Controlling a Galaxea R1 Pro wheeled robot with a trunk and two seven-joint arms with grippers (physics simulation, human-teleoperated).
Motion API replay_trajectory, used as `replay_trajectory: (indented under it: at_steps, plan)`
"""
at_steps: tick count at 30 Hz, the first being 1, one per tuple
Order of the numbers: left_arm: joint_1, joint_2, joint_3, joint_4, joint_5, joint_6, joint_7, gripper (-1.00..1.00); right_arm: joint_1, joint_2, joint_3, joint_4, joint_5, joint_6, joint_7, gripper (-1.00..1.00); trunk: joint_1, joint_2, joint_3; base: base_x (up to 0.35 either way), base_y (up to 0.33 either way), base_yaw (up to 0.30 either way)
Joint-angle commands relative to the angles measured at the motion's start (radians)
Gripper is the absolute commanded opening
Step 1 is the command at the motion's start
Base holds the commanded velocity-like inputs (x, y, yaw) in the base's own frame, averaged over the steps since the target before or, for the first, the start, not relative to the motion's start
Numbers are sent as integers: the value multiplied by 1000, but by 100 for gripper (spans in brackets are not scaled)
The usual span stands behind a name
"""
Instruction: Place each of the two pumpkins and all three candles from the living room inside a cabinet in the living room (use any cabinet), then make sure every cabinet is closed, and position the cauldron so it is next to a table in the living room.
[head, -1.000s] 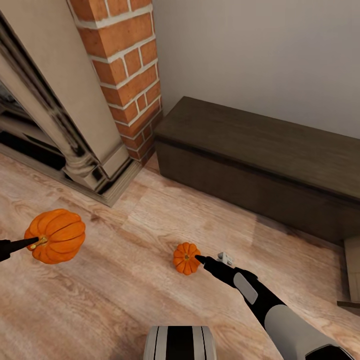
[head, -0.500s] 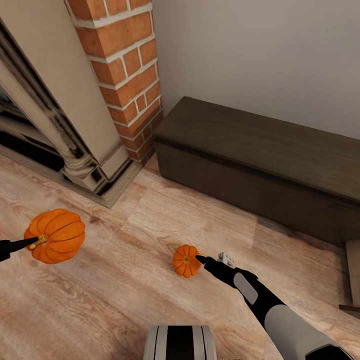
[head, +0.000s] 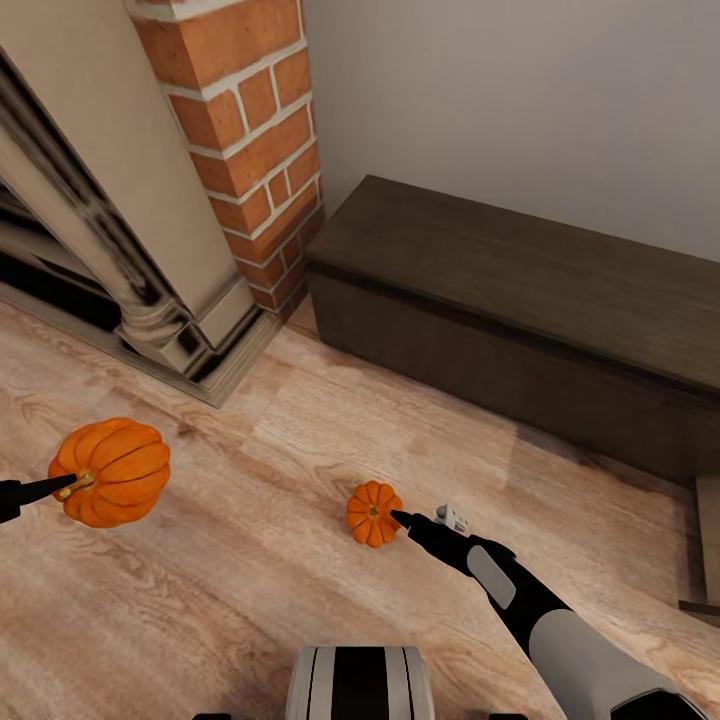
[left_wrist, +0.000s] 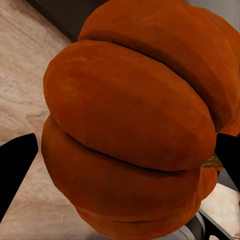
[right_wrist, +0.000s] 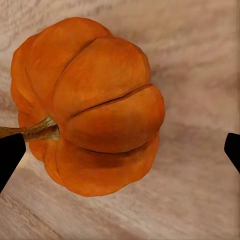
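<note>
The floor (head: 250, 560) is pale wood plank with visible grain, matt. The cabinet (head: 520, 290) is dark brown wood, matt and smooth. Both pumpkins (head: 110, 472) (head: 373, 513) have smooth, faintly satiny orange skin. At 11 o'clock, the fireplace (head: 110, 240) looks stone with glossy dark trim, beside rough red brick (head: 250, 120).
</note>
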Motion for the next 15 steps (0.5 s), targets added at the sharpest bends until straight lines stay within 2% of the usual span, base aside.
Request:
replay_trajectory:
  at_steps: [1, 15]
  plan:
    - [0, 0, 0, 0, -1, 11, -5, -100, 0, -1, 4, -1, -6, 2, 0, 100, 0, 0, -1, 0, 0, 0]
    - [0, 0, 0, 1, 1, 11, -5, -100, 0, -1, 4, -1, -6, 2, 1, 100, 0, 0, -1, 42, 31, 0]
